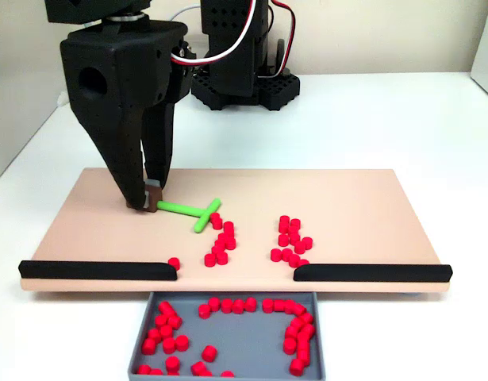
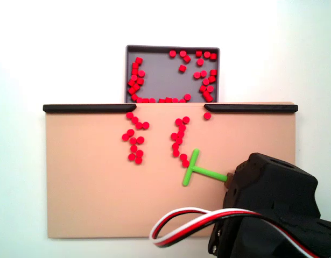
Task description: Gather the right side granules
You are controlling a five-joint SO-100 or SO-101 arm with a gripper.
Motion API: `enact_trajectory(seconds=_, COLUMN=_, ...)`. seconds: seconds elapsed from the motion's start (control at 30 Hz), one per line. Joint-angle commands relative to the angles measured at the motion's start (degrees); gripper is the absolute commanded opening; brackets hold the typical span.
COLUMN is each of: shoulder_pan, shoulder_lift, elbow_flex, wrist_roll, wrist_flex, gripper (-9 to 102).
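Observation:
My gripper reaches down onto the left part of the tan board and is shut on the handle end of the green T-shaped stick. The stick's crossbar lies against the top of the left group of red granules. A second group of granules lies further right, apart from the stick. In the fixed view from above, the gripper holds the stick at the right, and the granule groups appear mirrored.
Two black rails line the board's front edge with a gap between them. Below the gap sits a grey tray holding many red granules. One stray granule rests by the left rail. The arm's base stands behind the board.

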Motion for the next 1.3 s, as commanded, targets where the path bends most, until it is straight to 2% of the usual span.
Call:
enact_trajectory(seconds=0.0, shoulder_pan=-1.58, shoulder_lift=-2.37, elbow_flex=-0.09, wrist_roll=1.32, wrist_flex=0.26, gripper=0)
enact_trajectory(seconds=0.8, shoulder_pan=-5.45, shoulder_lift=-3.43, elbow_flex=-1.93, wrist_roll=7.47, wrist_flex=0.44, gripper=0)
enact_trajectory(seconds=1.07, shoulder_pan=-2.55, shoulder_lift=0.79, elbow_flex=-1.93, wrist_roll=8.17, wrist_flex=6.15, gripper=0)
enact_trajectory(seconds=1.27, shoulder_pan=-0.88, shoulder_lift=6.94, elbow_flex=-0.97, wrist_roll=16.35, wrist_flex=11.34, gripper=0)
